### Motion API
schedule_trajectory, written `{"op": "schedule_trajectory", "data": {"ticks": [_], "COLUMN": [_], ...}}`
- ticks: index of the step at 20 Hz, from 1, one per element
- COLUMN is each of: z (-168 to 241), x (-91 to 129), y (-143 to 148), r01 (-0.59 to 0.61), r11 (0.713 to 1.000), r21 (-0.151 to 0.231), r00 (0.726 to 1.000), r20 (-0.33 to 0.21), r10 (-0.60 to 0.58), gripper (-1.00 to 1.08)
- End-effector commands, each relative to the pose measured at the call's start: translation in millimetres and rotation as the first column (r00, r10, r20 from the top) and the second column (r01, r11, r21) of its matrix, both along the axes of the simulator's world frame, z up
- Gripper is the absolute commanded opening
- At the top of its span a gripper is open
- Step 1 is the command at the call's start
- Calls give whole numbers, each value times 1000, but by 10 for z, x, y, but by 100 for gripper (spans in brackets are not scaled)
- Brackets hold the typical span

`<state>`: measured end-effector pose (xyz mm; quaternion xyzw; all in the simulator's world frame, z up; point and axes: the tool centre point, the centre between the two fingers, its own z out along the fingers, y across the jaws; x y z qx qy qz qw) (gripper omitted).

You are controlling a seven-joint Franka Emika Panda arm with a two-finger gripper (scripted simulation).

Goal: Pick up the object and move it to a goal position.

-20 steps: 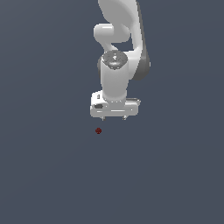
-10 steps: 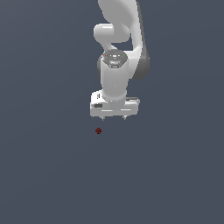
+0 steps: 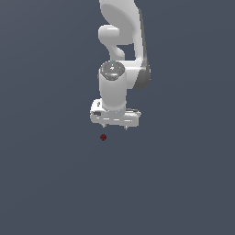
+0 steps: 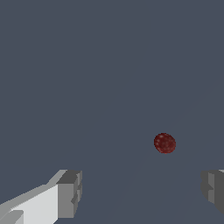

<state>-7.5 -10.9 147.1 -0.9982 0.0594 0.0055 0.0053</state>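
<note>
The object [image 3: 103,137] is a tiny dark red roundish blob on the plain grey ground; in the wrist view the object [image 4: 164,143] lies ahead of the fingers, nearer one of them, with nothing touching it. My white gripper [image 3: 115,126] hangs just above it and slightly toward the exterior view's right. Its two short fingertips [image 3: 125,127] stand wide apart, open and empty. In the wrist view the gripper [image 4: 142,192] shows grey pads [image 4: 70,192] far apart, the blob outside the gap.
The white arm [image 3: 121,50] rises behind the gripper toward the top of the exterior view. A uniform dark grey surface [image 3: 55,183] fills both views.
The gripper has shifted very slightly down and toward the exterior view's left, closing in over the object. The object has not moved.
</note>
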Motion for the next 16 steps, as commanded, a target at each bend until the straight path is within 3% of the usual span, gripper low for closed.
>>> {"op": "schedule_trajectory", "data": {"ticks": [1, 5, 16], "z": [-108, -314, -718], "x": [-13, -46, -152], "y": [-83, -250, -612], "r01": [72, 213, 485], "r11": [997, 977, 874], "r21": [1, 1, -8], "r00": [997, 977, 874], "r20": [0, 0, 7], "r10": [-72, -213, -485], "gripper": [100, 100, 100]}}
